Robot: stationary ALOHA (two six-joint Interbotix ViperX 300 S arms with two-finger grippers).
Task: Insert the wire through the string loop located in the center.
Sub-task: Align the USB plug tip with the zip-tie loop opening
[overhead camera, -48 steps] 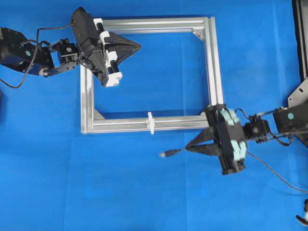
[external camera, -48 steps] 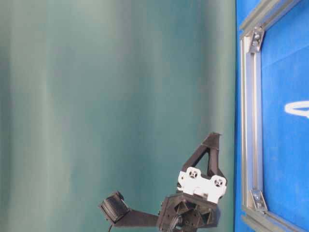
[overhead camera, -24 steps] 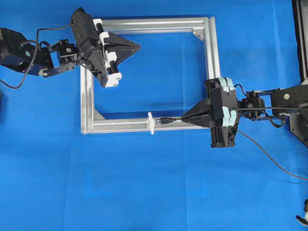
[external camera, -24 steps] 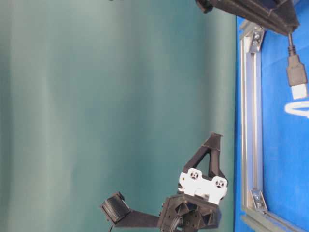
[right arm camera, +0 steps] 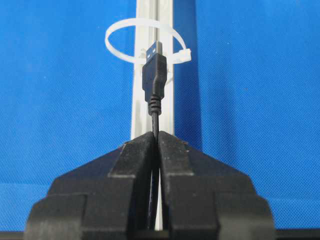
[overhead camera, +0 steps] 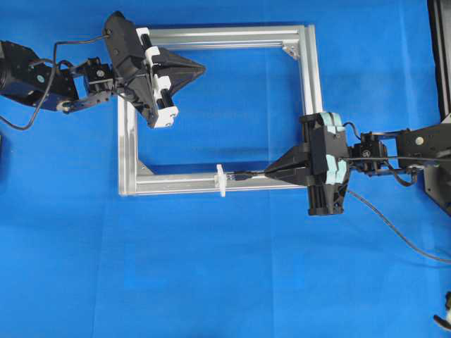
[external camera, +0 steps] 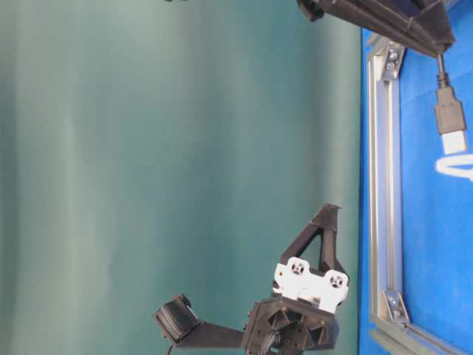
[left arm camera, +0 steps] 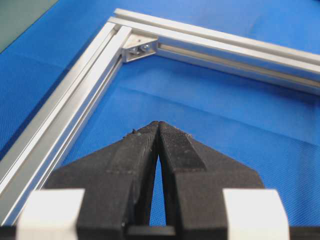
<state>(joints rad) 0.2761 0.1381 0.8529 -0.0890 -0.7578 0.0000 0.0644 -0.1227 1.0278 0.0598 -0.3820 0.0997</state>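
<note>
The overhead view looks straight down on the whole frame [overhead camera: 220, 105]. The table-level view is turned sideways, catching one frame bar. Each wrist view looks close along its own fingers; the right one shares the loop [right arm camera: 145, 41] with overhead.

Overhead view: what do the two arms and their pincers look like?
Both arms are black with loose black cables. The left pincer has black tapered fingers on a white bracket; the right pincer has the same black fingers with pale mint-green parts behind them. Round grey-white discs mark the joint housings.
</note>
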